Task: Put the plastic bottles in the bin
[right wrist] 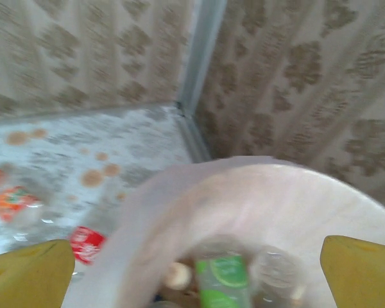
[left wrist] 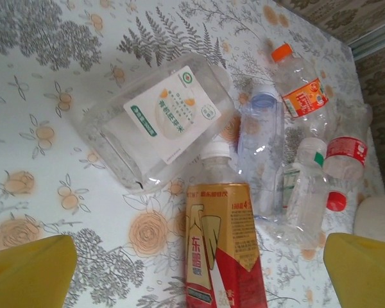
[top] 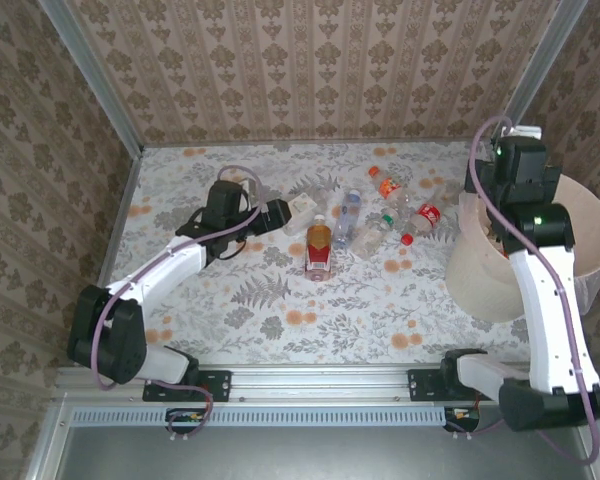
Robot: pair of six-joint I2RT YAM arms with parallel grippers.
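Red-and-gold-labelled clear plastic bottle (left wrist: 221,250), on the surface (left wrist: 25,96) near the wide-open left tool (top: 283,212), is judged light, slick, crushable, best taken mid-body; right tool (right wrist: 196,269) is held open over the pale pink round bin (right wrist: 276,192).

A floral-patterned table (top: 270,315) carries scattered plastic bottles (top: 319,247) and, at right, the bin (top: 475,282).

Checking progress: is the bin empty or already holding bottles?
Not empty: the right wrist view shows a green-labelled bottle and a clear bottle inside the bin.
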